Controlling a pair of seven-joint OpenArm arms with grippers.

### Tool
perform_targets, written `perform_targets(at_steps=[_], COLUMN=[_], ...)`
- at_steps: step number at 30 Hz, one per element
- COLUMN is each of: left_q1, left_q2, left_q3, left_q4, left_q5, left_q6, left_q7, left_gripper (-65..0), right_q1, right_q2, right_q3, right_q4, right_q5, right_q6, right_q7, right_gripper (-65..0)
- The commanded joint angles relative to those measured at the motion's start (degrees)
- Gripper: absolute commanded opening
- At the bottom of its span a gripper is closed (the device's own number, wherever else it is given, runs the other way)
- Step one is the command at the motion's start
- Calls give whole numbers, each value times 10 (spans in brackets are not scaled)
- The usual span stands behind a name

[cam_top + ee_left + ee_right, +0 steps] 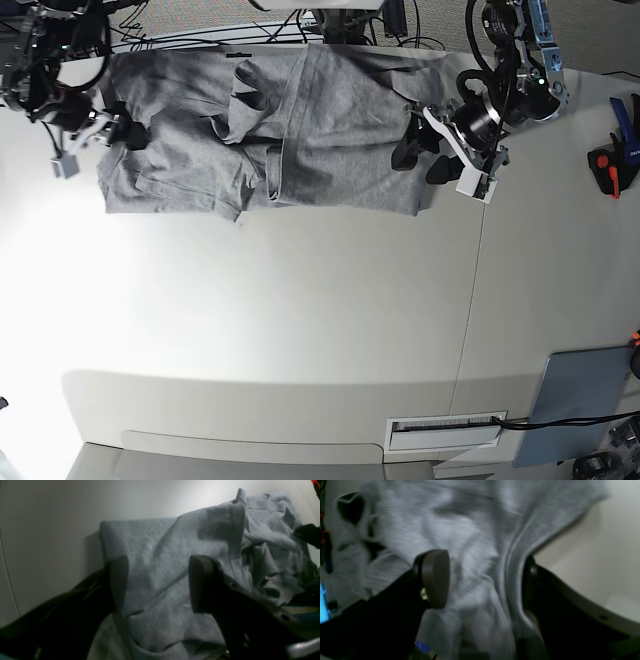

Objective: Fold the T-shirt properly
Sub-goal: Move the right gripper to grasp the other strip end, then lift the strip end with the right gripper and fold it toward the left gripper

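Fabric bunched in the middle is the main hazard: the T-shirt [260, 140] lies along the far edge of the white worktop [300, 320], spread sideways but with a rumpled ridge and overlapping flaps near its centre, so any fold made now would likely trap those wrinkles.

At the shirt's right end in the base view, the left tool [425, 150] hangs over the folded edge with its jaws spread wide. Its wrist view shows grey cloth between the pads and nothing pinched. Closing from here risks taking only the top layer, or several layers at once, because the doubled edge sits right under it.

At the other end, the right tool [115, 130] is also spread. Its wrist view is blurred, but a hemmed edge of the shirt runs between the jaws, close to one finger [532, 580]. Whether cloth touches that finger I cannot tell. A shallow bite there could slip off the hem during a lift.

Cables [200, 35] lie just beyond the shirt's far side, so cloth dragged that way could snag on them or slide off the worktop.
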Motion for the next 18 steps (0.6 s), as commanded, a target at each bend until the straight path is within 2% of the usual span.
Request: perform_targets(at_steps=[1,8,10,13,15,18], left_q1=[-3,-3,-3,-3,-3,-3], left_q2=[-2,-2,-2,-2,-2,-2], left_q3=[-1,-1,-1,-1,-1,-1], left_q4=[10,10,10,10,10,10], left_q5=[-12,-12,-10,-10,-10,-5], left_q6=[-2,-2,-2,-2,-2,-2], left_q7=[-12,-12,-12,-12,-12,-12], left_gripper=[-266,-266,-266,-266,-266,-266], right_q1=[-2,21,22,22,22,22], right_q2=[-1,-6,-6,-6,-6,-5], right_q3=[-15,-51,-51,-51,-51,-47], right_q4=[-1,-1,-1,-1,-1,8], right_q5=[-41,-71,-73,-73,-73,-77], right_q6=[-8,-19,-19,-19,-16,-5], right_q7=[-28,-23,-23,-23,-21,-13], right_gripper=[-268,-278,-342,-493,-572,-646])
